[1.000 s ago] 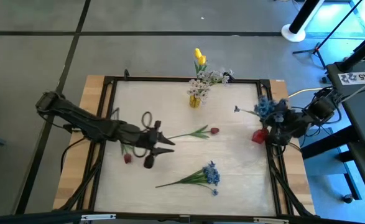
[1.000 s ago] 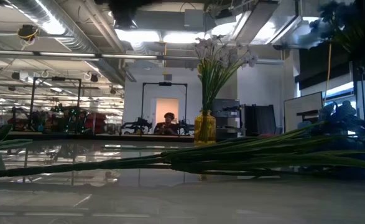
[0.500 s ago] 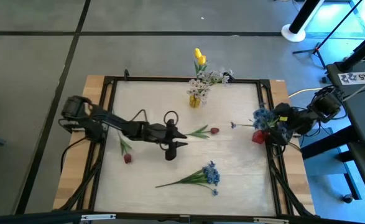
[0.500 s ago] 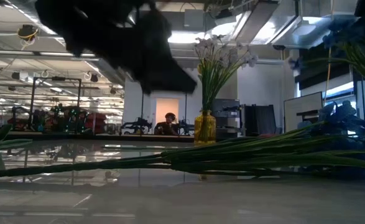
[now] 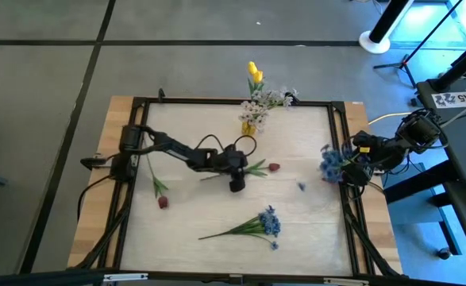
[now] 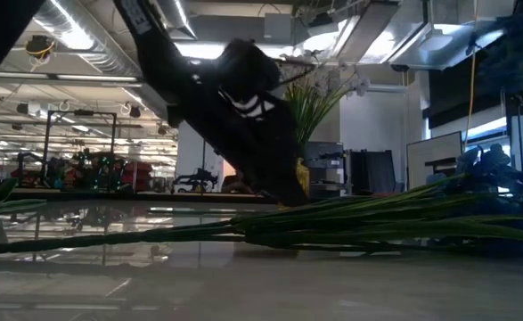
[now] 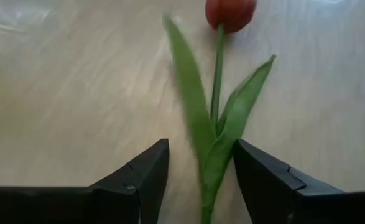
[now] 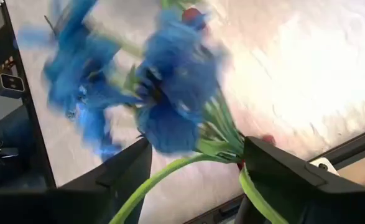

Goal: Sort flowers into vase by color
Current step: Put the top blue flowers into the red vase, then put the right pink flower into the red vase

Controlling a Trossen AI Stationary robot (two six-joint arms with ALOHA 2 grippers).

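A dark red tulip point(image 5: 274, 167) lies on the table, its green stem and leaves point(image 7: 214, 143) running toward my left gripper. My left gripper point(image 5: 239, 173) is low over the stem, open, one finger on either side of the leaves point(image 7: 201, 180). My right gripper point(image 5: 353, 163) is at the table's right edge, open, with a leafy blue cluster point(image 5: 333, 163) in front of it. The cluster's blossoms point(image 8: 170, 81) are blurred and its green stems point(image 8: 222, 146) pass between the fingers. A yellow vase point(image 5: 249, 127) at the far edge holds white sprigs and yellow tulips point(image 5: 254, 73). My right gripper's fingers stand wide apart around the blue cluster's green stems point(image 8: 226, 152), coming down at a slant from the table's right side. I cannot tell whether they touch the stems.
A second red tulip point(image 5: 162, 202) lies near the left edge. A second blue cluster point(image 5: 267, 222) lies toward the near edge, its stems crossing the low view point(image 6: 377, 227). A small blue blossom of the cluster at my right gripper hangs over the table. A black frame point(image 5: 233, 102) borders the table.
My left gripper has gone toward the table's right edge and a little toward the far edge, down to the red tulip's stem. My right gripper has swung the blue cluster toward the near edge, and the cluster now sits lower at the table's right edge.
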